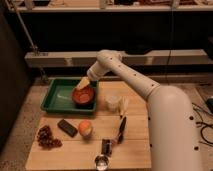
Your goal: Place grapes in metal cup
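White arm (136,81) reaching forward-left, gripper (83,84) above orange-red bowl (84,96); grip state unclear.

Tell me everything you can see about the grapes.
The grapes are a bunch of small, dark reddish-purple round berries in a roughly triangular cluster. They lie on the wooden table near its front corner, at the picture's left. Only the table seems to touch them. A dark block lies close by but apart. The pincer is far off, over the orange bowl, and the metal cup stands at the front edge.
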You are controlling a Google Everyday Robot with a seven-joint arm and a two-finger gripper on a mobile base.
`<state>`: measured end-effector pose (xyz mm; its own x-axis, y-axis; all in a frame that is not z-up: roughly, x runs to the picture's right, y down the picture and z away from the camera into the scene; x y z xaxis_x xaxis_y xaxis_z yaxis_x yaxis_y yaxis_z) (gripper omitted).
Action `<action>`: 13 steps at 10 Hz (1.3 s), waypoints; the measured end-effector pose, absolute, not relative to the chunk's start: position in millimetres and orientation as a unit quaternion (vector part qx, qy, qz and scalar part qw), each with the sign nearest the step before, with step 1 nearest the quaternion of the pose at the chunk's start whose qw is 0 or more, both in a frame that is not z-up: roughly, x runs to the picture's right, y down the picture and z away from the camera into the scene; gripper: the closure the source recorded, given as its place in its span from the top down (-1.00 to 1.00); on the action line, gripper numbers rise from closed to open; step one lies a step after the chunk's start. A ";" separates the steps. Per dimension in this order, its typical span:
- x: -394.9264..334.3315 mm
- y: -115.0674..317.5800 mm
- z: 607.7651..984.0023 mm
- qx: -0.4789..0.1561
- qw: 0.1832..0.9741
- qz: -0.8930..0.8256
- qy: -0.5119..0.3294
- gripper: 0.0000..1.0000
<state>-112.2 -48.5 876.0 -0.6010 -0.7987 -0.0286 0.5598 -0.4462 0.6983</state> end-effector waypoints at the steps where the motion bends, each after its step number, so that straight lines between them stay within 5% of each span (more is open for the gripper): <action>1: -112.2 -48.5 875.9 0.180 0.409 -0.831 -0.331 0.60; 9: -113.8 -48.9 870.7 0.179 0.399 -0.838 -0.327 0.60; 13: -182.5 -41.3 785.0 0.185 0.274 -0.898 -0.289 0.60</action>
